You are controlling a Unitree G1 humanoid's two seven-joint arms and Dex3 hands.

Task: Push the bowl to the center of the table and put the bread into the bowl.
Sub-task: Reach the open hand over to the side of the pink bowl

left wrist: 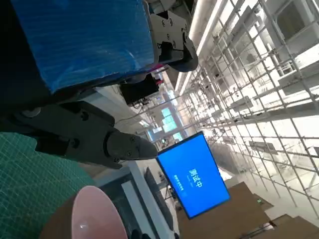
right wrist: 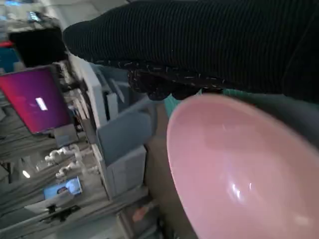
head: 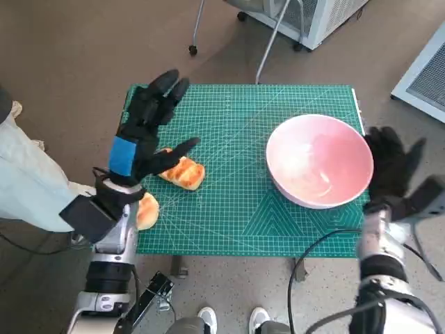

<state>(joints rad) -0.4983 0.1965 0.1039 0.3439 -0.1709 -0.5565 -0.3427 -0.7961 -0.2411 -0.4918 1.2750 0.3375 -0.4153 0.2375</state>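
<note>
The pink bowl point(head: 320, 161) sits at 3 o'clock on the worktop point(head: 236, 223), off centre. The right hand point(head: 391, 167), fingers apart, stands just beside its outer rim, positioned to push. The left hand point(head: 144, 132), fingers spread and holding nothing, hovers over the bread roll point(head: 182, 172) at 9 o'clock.

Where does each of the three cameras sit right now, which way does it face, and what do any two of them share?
Head view: on the head, looking steeply down at the green mat, pink bowl and bread; shows both forearms, the left robot hand and right robot hand.
Left wrist view: behind the left robot hand, facing across the room to a blue screen; the bowl's rim shows.
Right wrist view: behind the gloved right robot hand, facing the bowl close up.
Shared: all three see the pink bowl.
</note>
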